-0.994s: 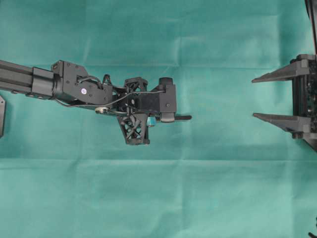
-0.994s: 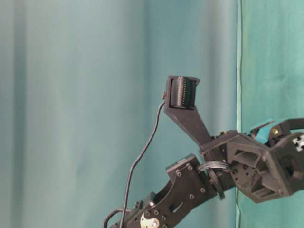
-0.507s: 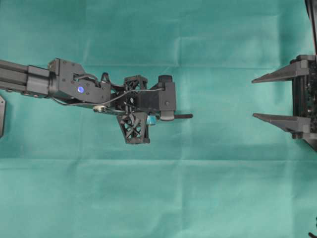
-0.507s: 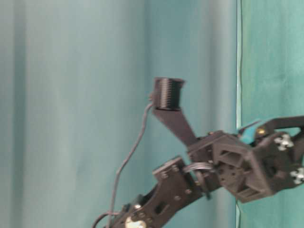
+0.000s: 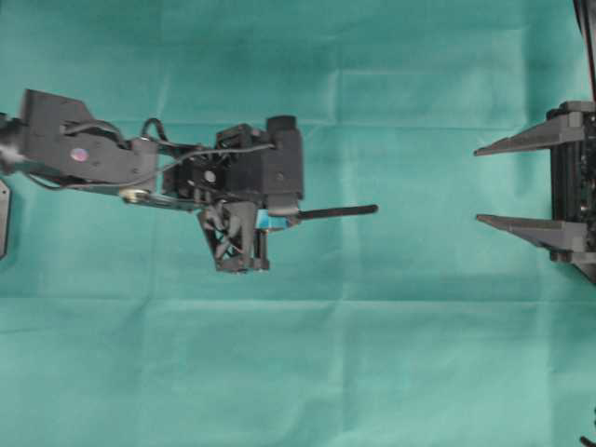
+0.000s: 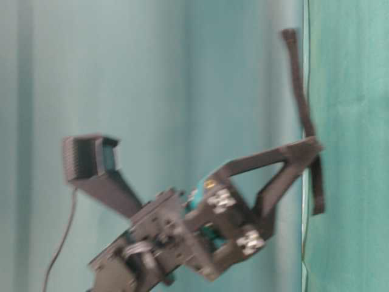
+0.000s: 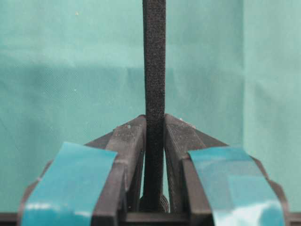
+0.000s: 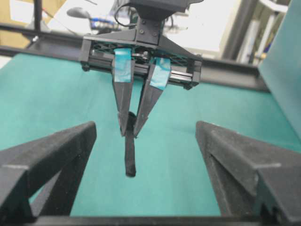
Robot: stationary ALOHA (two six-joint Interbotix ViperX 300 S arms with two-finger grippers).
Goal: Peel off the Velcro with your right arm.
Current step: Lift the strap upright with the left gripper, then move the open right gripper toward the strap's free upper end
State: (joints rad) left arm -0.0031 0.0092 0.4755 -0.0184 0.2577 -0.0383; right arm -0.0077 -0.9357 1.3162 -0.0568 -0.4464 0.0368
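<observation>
The Velcro (image 5: 340, 211) is a thin black strip held above the green cloth, its free rounded end pointing right toward the right arm. My left gripper (image 5: 296, 214), with teal tape on its fingers, is shut on the strip's other end. In the left wrist view the Velcro (image 7: 154, 70) runs straight up out of the pinched left gripper (image 7: 154, 121). My right gripper (image 5: 476, 184) stands wide open at the right edge, a clear gap away from the strip's tip. In the right wrist view the Velcro (image 8: 129, 155) hangs from the left gripper (image 8: 129, 133), ahead of the right gripper (image 8: 146, 125).
Green cloth (image 5: 372, 372) covers the whole table, and a green curtain (image 6: 91, 73) hangs behind. A black plate (image 5: 3, 219) shows at the far left edge. The table-level view shows the Velcro (image 6: 299, 85) and the left gripper (image 6: 315, 146), blurred.
The left arm has risen and turned its wrist. More of the Velcro now sticks out to the right. The right gripper has stayed still and open.
</observation>
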